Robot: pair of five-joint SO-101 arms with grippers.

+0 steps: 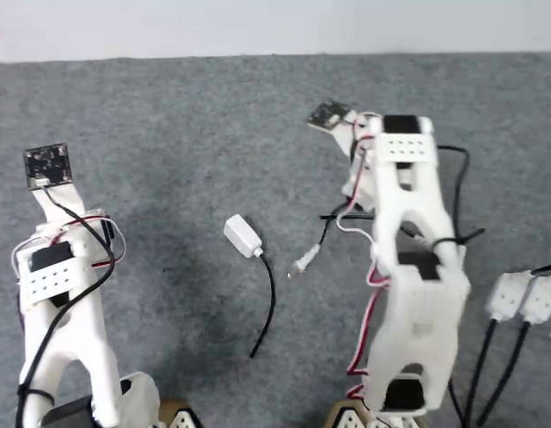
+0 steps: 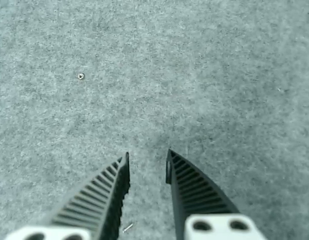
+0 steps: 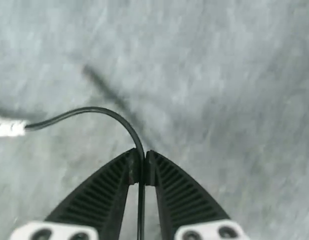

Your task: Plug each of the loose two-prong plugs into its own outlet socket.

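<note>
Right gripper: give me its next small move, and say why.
Probably set the black cord down and regrip on the white plug itself. The right gripper is shut on the cord well back from the plug, which sits loose at the cord's far end. Held that way, the prongs likely could not be steered or pushed home.

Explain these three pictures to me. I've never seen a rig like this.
These are two white robot arms side by side on a grey mat. One picture looks down from above; the other two come from cameras on each arm's wrist, looking along its gripper. The left gripper is open over the mat, holding nothing. The right gripper is shut on a thin black cable that ends in a small white plug. A white outlet socket lies between the arms, and white connector blocks lie beside the right arm.
</note>
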